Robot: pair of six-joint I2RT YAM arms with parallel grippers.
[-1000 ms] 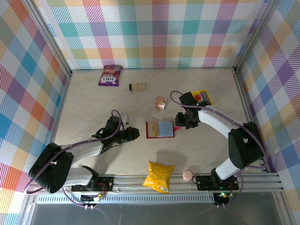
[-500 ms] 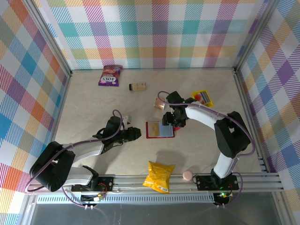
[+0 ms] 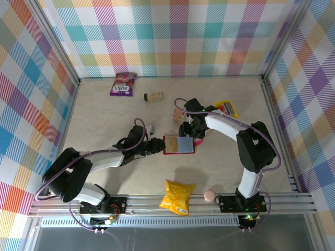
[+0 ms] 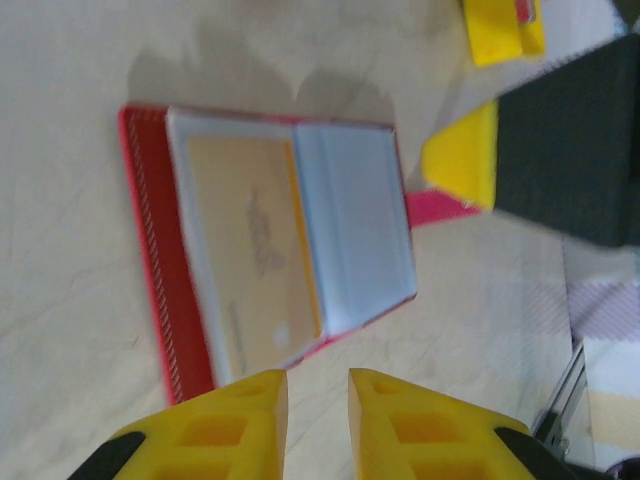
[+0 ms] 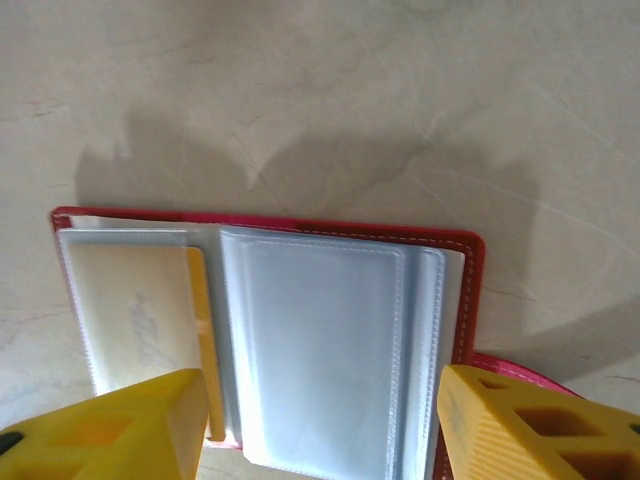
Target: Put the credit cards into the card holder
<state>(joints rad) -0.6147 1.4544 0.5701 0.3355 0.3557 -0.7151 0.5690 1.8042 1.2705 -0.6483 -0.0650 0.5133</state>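
Starting at the near edge of the table [image 3: 104, 120]: seeing a yellow snack bag [image 3: 178, 196] lying there, with a little pink thing [image 3: 209, 195] just beside it on the right.

Moving in toward the middle: finding the red card holder [image 3: 179, 144] lying open and flat, with a yellow card [image 5: 140, 310] sitting in its left pocket and see-through pockets next to that.

Seeing the left gripper [image 3: 158, 145] right beside the holder's left edge, holding its fingers [image 4: 240, 425] almost together, with a thin gap and nothing between.

Seeing the right gripper [image 3: 194, 130] hanging over the holder's right side, holding its fingers [image 5: 120, 420] wide apart and gripping nothing.

Going farther: spotting a small orange packet [image 3: 179, 115] just past the holder, and a yellow tray [image 3: 231, 112] toward the right edge, carrying more credit cards [image 3: 225, 107].

Looking toward the far edge: noticing a small tan bottle [image 3: 154, 96], and a purple snack packet [image 3: 123, 83] nearer the far left corner.
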